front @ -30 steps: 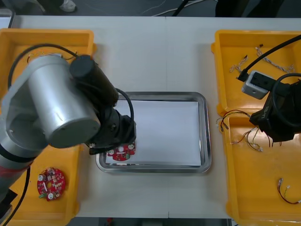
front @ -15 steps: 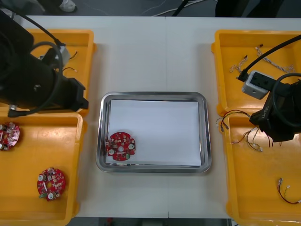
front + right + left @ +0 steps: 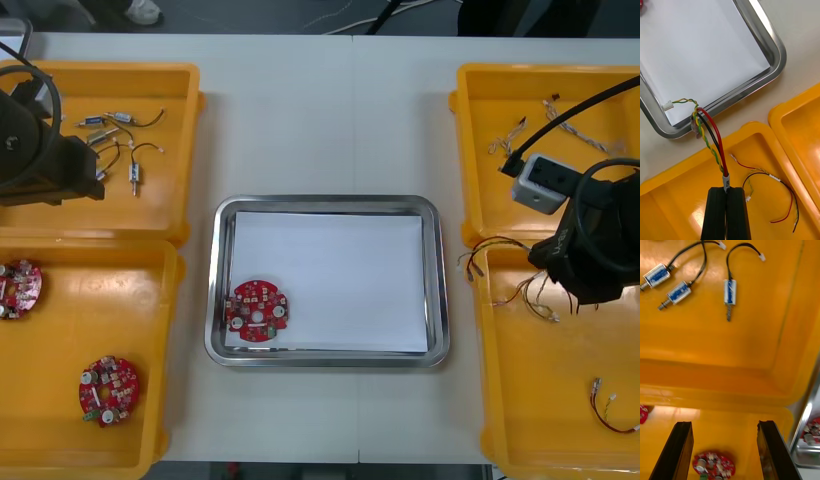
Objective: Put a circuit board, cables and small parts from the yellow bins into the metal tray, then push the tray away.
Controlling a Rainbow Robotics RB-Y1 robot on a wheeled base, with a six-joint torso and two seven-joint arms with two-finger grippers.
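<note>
A red circuit board [image 3: 257, 311] lies in the near left corner of the metal tray [image 3: 437, 270], which is white inside. My left gripper [image 3: 724, 425] is open and holds nothing; it hangs over the wall between the two left yellow bins, near the small metal parts [image 3: 730, 292]. That arm [image 3: 40, 150] is over the far left bin [image 3: 180, 75]. My right gripper [image 3: 726, 189] is shut on a red and yellow cable [image 3: 709, 138]. The cable's free end reaches over the tray's rim [image 3: 777, 48]. The gripper [image 3: 590, 255] hovers above the near right bin [image 3: 490, 400].
Two more circuit boards [image 3: 108, 388] [image 3: 18, 285] lie in the near left bin. More cables [image 3: 612, 408] lie in the near right bin, one close to my right fingers [image 3: 769, 178]. Twisted cables [image 3: 570, 125] sit in the far right bin.
My left arm has pulled back from the tray's near left corner to the far left bin, leaving the circuit board in the tray. The right arm has not moved.
</note>
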